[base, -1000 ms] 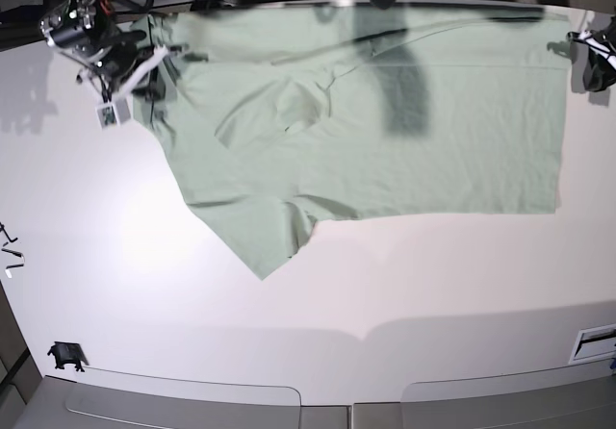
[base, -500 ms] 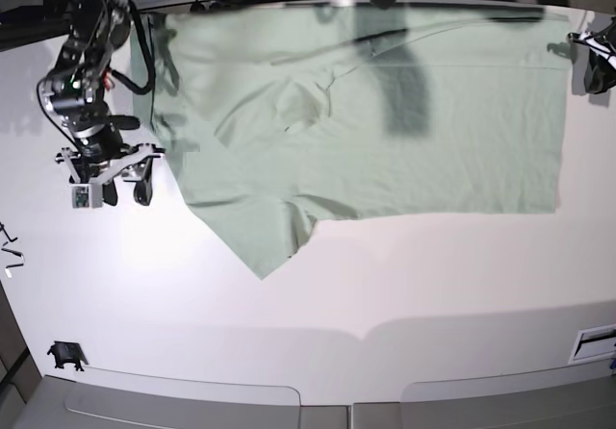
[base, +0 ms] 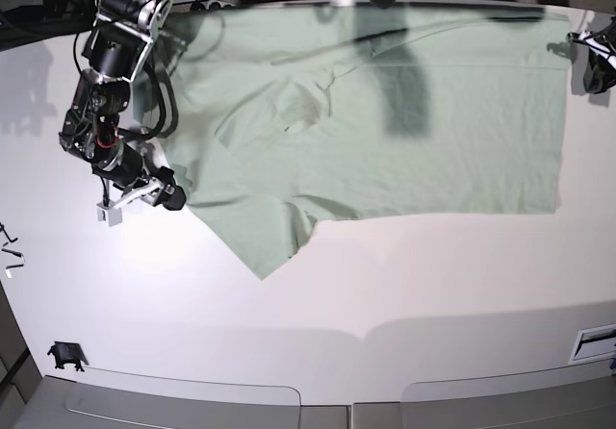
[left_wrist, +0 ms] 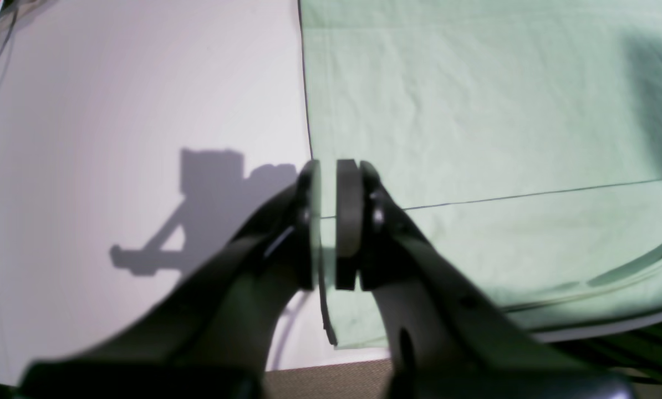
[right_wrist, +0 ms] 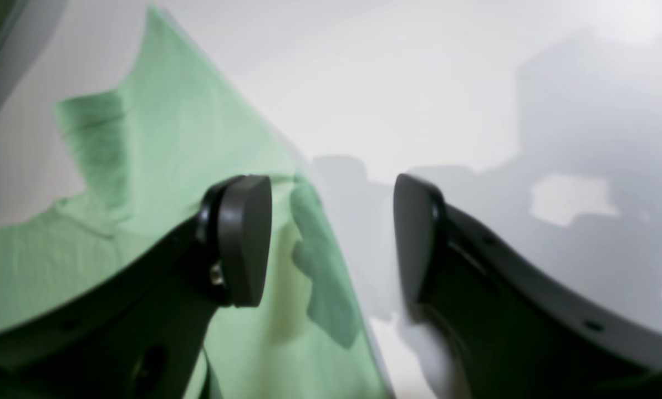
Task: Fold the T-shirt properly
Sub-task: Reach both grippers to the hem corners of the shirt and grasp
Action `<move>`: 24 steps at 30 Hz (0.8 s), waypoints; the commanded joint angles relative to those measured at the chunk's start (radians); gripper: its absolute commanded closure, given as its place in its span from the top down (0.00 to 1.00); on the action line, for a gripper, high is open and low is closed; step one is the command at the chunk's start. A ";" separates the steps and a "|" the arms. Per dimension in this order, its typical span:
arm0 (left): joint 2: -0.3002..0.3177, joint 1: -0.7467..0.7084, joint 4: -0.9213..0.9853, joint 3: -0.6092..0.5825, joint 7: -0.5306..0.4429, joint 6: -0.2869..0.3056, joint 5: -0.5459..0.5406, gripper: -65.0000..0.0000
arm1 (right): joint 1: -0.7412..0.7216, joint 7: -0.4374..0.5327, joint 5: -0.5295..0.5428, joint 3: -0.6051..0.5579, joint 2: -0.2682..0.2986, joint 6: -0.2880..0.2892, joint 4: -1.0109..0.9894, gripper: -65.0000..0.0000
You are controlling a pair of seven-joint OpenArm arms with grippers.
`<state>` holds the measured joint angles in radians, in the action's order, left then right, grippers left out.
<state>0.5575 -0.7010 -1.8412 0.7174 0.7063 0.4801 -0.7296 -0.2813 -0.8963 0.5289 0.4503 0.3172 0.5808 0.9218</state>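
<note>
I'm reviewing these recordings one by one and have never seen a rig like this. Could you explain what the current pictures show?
It is a robot with two black arms, each ending in a two-fingered gripper. The base view looks down on the pale table; each wrist view comes from a camera carried on one arm.

On the table lies a large, pale mint-green cloth T-shirt, spread out with some folds and wrinkles, a pointed part reaching toward the bottom of the base view.

The black right gripper, on the base view's left, is open by the shirt's edge, with no cloth gripped. The black left gripper, on that view's right, has its fingers close together but a narrow gap between them, near the shirt's edge; it holds nothing either.
</note>
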 commanded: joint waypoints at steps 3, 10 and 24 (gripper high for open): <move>0.019 -0.003 -0.016 0.011 -0.023 0.002 -0.013 0.06 | -0.010 -0.025 0.000 -0.048 0.009 0.007 0.000 0.52; 0.011 -0.003 -0.016 0.011 -0.023 0.003 -0.012 0.06 | -0.009 -0.059 -0.001 -0.194 0.010 0.006 0.000 0.52; -0.017 0.057 0.000 0.011 -0.049 0.005 -0.001 0.34 | -0.012 -0.053 -0.001 -0.214 0.010 0.003 0.001 0.00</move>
<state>0.5236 -0.6437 -1.8305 0.7174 0.6834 0.4850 -0.7212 -0.2817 -0.9249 0.5522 0.2375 0.3180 0.5911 0.9180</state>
